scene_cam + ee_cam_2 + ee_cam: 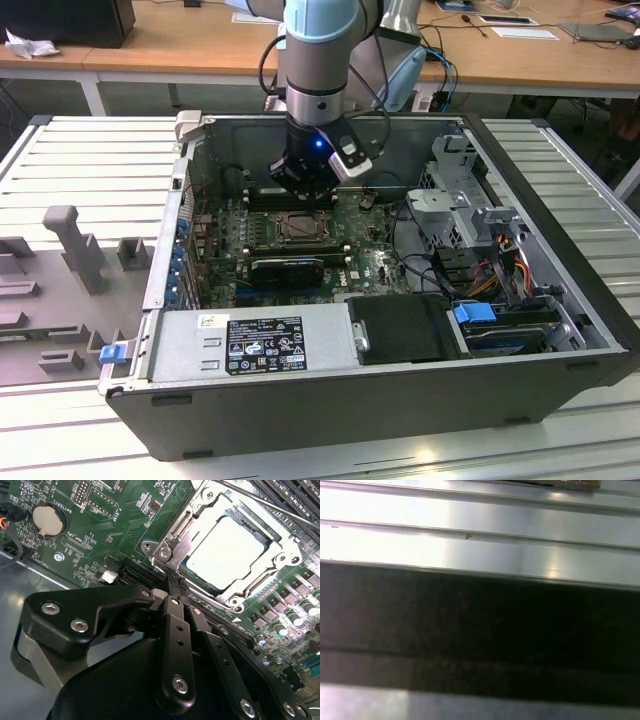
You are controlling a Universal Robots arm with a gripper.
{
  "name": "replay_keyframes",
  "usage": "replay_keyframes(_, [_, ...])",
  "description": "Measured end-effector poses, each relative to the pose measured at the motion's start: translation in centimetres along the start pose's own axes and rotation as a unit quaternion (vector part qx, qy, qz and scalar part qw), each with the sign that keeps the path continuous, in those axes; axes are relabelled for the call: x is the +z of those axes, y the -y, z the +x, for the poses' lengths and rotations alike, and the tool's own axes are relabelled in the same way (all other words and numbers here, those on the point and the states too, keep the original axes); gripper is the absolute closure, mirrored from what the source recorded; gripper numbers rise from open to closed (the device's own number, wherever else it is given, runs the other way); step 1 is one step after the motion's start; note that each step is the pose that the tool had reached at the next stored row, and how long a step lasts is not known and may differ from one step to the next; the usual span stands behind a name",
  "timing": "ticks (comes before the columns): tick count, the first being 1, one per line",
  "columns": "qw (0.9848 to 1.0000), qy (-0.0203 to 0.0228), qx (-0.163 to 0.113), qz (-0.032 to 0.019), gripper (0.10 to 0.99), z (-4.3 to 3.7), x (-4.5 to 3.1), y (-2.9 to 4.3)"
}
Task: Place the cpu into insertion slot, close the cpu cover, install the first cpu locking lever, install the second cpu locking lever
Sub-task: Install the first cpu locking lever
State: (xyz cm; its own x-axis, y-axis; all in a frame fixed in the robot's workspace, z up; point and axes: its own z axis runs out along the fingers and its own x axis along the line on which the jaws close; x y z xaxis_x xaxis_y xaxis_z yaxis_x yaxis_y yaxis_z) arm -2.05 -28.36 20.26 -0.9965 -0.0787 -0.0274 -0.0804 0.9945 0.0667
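The cpu lies flat in the insertion slot on the green board, its pale silver top showing through the window of the cpu cover. The cover's grey metal frame lies down over the chip. A thin metal locking lever runs along the far side of the socket. My gripper is shut with its black fingers pressed together and nothing between them. The tips sit just off the socket's corner beside the cover's hinge piece. In the exterior view the gripper hangs inside the open computer case just above the socket.
Long black memory slots flank the socket, and a coin battery sits on the board. A black card, the power supply, drive cages and loose cables crowd the case. The first wrist view has ribbed grey metal.
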Motion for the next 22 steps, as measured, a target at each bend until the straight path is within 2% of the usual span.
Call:
replay_keyframes(3, [1.0, -0.0003, 0.0, -0.0002, 0.98, -0.02, 0.14, 0.06])
replay_keyframes(5, [1.0, 0.0003, 0.0, -0.0063, 0.98, -0.07, 0.16, 0.05])
replay_keyframes(7, [1.0, 0.0008, 0.0, -0.0083, 0.98, -0.09, 0.01, 0.03])
replay_keyframes(11, [1.0, 0.0005, 0.0, -0.0079, 0.98, -0.14, -1.5, -0.05])
replay_keyframes(12, [1.0, 0.0004, 0.0, -0.0079, 0.98, -0.14, -1.63, -0.06])
replay_keyframes(22, [1.0, 0.0005, 0.0, -0.0079, 0.98, -0.08, -1.68, 0.68])
